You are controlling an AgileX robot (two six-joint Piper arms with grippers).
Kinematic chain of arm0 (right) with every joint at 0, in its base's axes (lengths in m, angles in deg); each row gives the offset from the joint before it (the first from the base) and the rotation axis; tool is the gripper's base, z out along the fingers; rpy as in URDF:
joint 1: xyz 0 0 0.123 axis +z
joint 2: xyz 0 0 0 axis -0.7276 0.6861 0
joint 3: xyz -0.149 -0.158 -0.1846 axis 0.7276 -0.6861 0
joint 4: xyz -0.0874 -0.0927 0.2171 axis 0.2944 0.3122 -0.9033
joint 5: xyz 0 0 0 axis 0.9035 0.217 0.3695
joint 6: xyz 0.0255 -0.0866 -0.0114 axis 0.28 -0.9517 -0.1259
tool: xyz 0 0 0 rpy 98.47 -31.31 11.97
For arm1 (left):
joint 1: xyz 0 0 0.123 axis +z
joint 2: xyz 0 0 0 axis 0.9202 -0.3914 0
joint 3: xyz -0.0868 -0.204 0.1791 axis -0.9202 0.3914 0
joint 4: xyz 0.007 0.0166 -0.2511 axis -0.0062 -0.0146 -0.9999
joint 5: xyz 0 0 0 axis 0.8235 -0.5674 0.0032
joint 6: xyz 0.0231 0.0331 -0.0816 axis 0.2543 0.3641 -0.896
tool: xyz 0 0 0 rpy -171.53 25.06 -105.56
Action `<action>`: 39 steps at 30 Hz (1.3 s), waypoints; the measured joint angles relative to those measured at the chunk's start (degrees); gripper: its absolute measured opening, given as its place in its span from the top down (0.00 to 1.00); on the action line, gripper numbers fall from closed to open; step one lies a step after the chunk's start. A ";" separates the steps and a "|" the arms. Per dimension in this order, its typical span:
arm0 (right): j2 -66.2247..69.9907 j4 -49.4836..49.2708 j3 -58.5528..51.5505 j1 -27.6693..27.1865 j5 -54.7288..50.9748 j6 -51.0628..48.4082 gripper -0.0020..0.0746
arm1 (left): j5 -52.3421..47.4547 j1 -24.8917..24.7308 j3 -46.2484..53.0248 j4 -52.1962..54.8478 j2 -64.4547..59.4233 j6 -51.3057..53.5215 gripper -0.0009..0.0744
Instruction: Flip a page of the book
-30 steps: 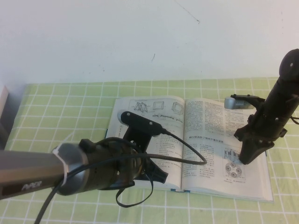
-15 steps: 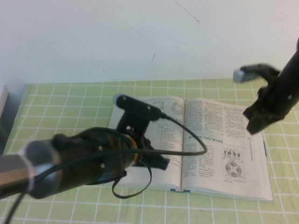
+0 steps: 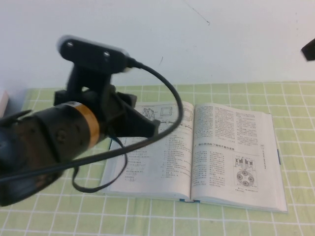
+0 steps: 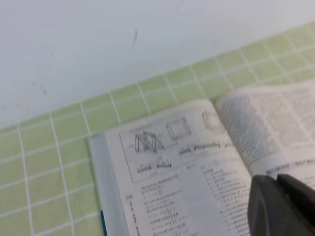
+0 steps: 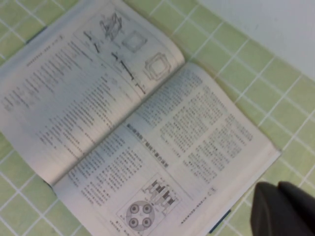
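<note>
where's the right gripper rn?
High view: the right gripper is only a dark tip at the right edge, raised against the white wall, up and to the right of the open book. Its wrist view shows shut fingertips above the book's corner.

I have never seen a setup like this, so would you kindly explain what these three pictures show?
This is a robot with two arms, each ending in a two-fingered hand. The high view looks down from the robot's own side. The other two come from a small camera on each wrist. An open book lies flat on a green checked cloth. Its left page shows line drawings above text. The left hand hovers above that page, fingers shut and empty. The right hand is lifted high, off to the book's right, also shut and holding nothing.
</note>
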 joint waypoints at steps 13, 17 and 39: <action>-25.80 4.79 -10.52 0.00 -0.30 -1.47 0.98 | -0.86 0.00 0.00 -0.23 16.49 5.05 0.99; -34.80 9.79 -18.49 0.00 0.03 -1.47 0.98 | -0.30 0.13 1.35 -0.23 21.36 8.34 0.99; -85.72 7.53 -65.82 0.00 17.76 7.19 0.98 | 23.52 0.21 22.86 9.76 39.76 8.52 0.99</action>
